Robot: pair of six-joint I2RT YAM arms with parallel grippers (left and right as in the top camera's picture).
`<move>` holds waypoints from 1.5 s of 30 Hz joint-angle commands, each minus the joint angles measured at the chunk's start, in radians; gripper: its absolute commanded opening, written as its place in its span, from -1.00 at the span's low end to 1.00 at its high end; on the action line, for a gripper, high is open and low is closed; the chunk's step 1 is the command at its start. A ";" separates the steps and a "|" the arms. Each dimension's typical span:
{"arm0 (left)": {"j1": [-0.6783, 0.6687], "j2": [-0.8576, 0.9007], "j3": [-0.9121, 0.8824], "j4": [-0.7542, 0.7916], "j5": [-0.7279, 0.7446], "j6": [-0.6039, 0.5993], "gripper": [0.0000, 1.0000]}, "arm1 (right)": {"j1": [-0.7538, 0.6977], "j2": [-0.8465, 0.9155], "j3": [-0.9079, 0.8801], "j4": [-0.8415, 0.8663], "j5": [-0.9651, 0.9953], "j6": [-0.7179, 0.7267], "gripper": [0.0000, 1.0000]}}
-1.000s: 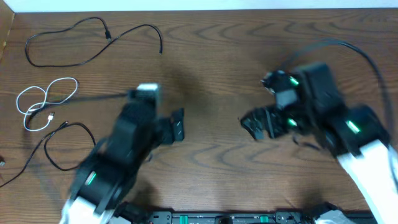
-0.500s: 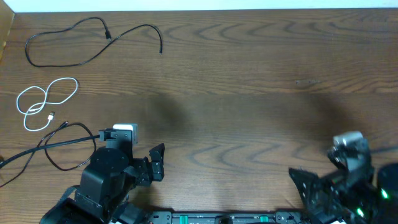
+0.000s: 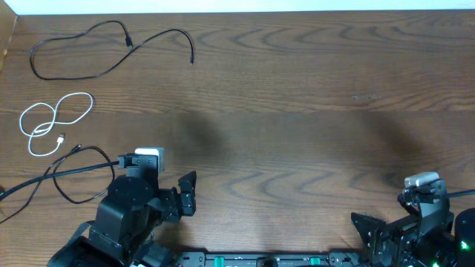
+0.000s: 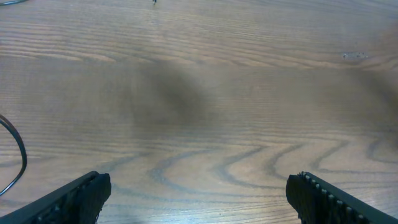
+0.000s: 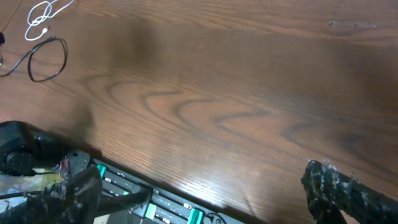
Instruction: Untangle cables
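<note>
Wood table (image 3: 297,111), 2 arms, 3 cables. Near edge first: left gripper (image 4: 199,186) high over bare wood, jaws wide apart, nothing between. right gripper (image 5: 202,180) at near-right corner, jaws likewise spread, empty. Cables all on left side of table, flat, each separate, no knot: 2 black, 1 white. black cable #1 (image 3: 89,167) closest, looped just beside left arm, tail running off left edge. white cable (image 3: 46,128) next out, loose figure-eight coil. black cable #2 (image 3: 128,42) furthest, long open curve near far-left corner.
</note>
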 commanded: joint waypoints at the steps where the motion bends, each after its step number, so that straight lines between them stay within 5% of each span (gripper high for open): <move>1: -0.004 -0.001 0.008 -0.002 -0.017 0.013 0.93 | 0.010 0.000 0.000 -0.001 0.008 0.012 0.99; 22: -0.004 -0.001 0.008 -0.002 -0.017 0.013 0.93 | 0.000 0.000 0.000 -0.007 0.008 0.012 0.98; 34: -0.004 -0.001 0.008 -0.002 -0.017 0.013 0.93 | -0.176 -0.019 -0.012 0.056 0.071 -0.146 0.98; 45: -0.004 -0.001 0.008 -0.002 -0.017 0.013 0.93 | -0.312 -0.275 -0.420 0.370 0.067 -0.236 0.99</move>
